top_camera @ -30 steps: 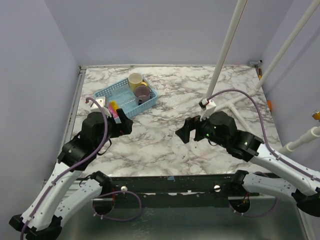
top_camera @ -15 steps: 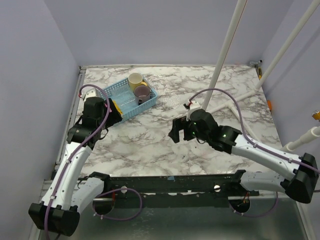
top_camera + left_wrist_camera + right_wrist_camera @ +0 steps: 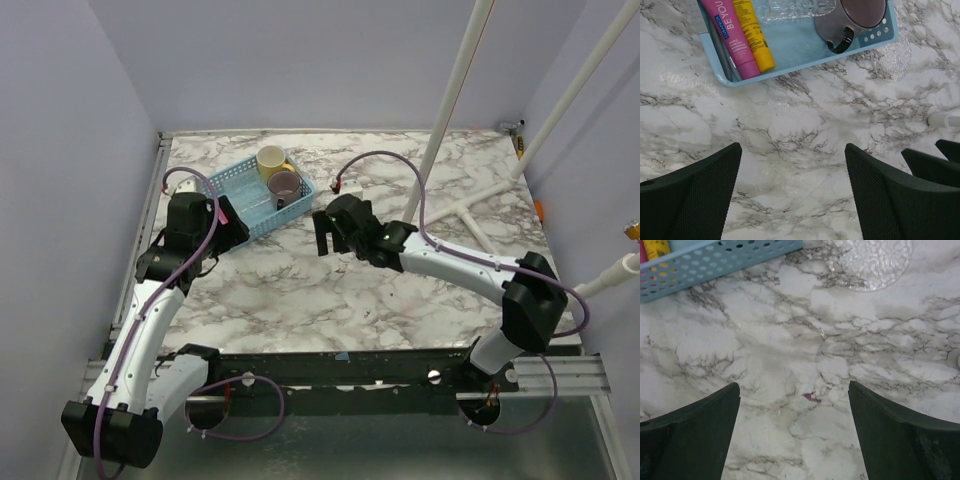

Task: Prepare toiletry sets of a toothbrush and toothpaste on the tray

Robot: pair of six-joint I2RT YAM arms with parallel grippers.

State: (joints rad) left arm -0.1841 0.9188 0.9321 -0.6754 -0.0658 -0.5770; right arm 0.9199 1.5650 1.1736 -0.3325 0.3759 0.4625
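1. The left claw [image 3: 792, 200] is spread wide with nothing between its fingers. It hovers over bare marble just short of the blue perforated tray [image 3: 805, 66].
2. The right claw [image 3: 794, 432] is also wide and holds nothing. It hangs above the surface [image 3: 805, 355], with the tray's wall at the upper left of its wrist view.
3. Inside the tray, at the upper left of the left wrist view, the pink tube [image 3: 730, 35] and the yellow tube [image 3: 756, 35] lie side by side, touching.
4. I cannot make out the toothbrushes for certain.
5. The purple mug [image 3: 855, 20] stands in the tray at the upper right of that view. In the overhead view the cream mug [image 3: 270, 158] stands right behind it.
6. A clear bumpy disc [image 3: 872, 262] lies on the surface just outside the tray's corner.
7. In the overhead view, open marble fills the middle and right of the frame.
8. Lavender walls [image 3: 300, 60] close the surface in, and white poles [image 3: 455, 90] slant down at the upper right.
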